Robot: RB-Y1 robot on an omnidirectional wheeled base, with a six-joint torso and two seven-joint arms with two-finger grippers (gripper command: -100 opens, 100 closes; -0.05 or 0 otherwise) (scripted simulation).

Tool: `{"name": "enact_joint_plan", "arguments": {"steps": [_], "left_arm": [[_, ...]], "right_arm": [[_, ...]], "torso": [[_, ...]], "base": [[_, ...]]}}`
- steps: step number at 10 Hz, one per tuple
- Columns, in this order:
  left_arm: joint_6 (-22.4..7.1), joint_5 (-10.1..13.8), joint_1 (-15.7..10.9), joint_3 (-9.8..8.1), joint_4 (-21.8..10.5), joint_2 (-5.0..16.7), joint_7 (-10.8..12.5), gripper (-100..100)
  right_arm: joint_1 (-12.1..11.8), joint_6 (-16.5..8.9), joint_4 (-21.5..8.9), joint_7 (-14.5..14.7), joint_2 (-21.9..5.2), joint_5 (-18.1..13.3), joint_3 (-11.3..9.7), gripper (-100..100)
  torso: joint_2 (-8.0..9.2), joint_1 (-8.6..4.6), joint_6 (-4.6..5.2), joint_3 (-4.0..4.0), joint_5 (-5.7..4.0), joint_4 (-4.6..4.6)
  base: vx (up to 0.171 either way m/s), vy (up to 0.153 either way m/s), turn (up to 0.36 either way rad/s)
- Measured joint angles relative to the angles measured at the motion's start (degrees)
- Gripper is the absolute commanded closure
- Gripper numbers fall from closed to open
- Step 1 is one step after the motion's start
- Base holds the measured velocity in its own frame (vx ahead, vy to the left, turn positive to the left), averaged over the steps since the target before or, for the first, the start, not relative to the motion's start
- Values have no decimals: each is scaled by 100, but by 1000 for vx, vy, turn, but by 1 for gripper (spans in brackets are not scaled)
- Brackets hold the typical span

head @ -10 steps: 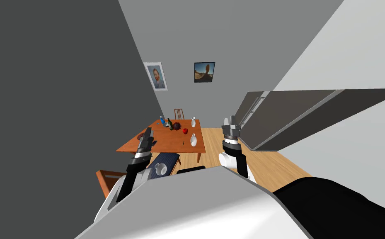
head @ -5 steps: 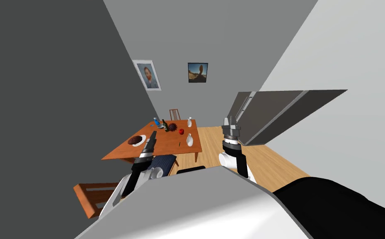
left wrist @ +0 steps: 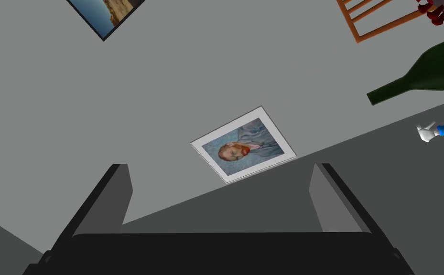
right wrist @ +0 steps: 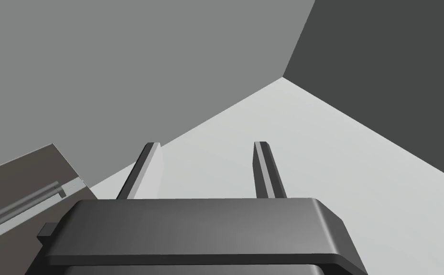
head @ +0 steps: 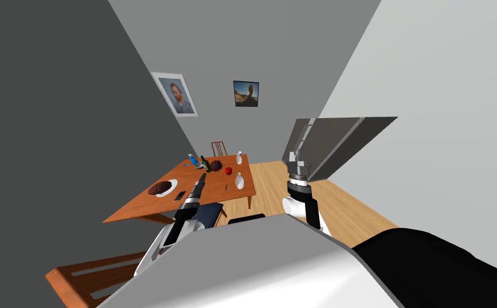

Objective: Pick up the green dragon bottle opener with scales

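Over the table [head: 183,176], the left gripper [head: 203,178] is hovering with fingers spread, between a plate [head: 162,189] on its left and a dark sliver [head: 226,187], possibly the opener, on its right.

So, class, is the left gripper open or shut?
Open: on the left gripper, the fingers stand wide apart, holding nothing.

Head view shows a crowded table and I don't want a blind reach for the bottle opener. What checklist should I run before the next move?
1. Opener identified: cannot tell; a small dark sliver on the table beside a white vase is too small to name.
2. Left tool open: ok, fingers wide apart.
3. Left tool aimed at the tabletop: not ok; it faces the wall past a dark green bottle.
4. Right tool open and empty: ok.
5. Clutter: not ok; a plate of brown food and a flat dark item sit near the left tool.
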State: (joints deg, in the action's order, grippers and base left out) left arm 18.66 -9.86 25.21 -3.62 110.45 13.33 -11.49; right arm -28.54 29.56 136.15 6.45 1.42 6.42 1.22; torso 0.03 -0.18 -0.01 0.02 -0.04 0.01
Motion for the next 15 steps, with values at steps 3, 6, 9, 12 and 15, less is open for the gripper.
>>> {"name": "enact_joint_plan", "arguments": {"steps": [3,6,9,12,15], "left_arm": [[-147,-53,-94,16,-388,69,-126,-100],[-309,-97,-191,9,-889,218,-256,-100],[-396,-149,-234,29,-1230,241,-374,-100],[-472,-191,-352,21,-1746,342,-488,-100],[-758,-253,-396,60,-2083,479,-638,-100]], "right_arm": [[0,0,0,0,0,0,1,0],[-1,0,0,0,0,0,1,0],[-1,0,0,0,0,0,1,0],[0,0,0,0,0,0,0,0],[0,0,0,0,0,0,1,0]], "torso": [[1,9,-2,1,1,0],[1,8,-4,1,1,0],[0,16,-5,0,2,0],[1,8,-1,1,1,0],[1,6,-2,1,0,1]], "base": [[-6,-35,-146],[-3,-39,-190],[1,-20,-68],[2,-39,-187],[4,-36,-126]]}}
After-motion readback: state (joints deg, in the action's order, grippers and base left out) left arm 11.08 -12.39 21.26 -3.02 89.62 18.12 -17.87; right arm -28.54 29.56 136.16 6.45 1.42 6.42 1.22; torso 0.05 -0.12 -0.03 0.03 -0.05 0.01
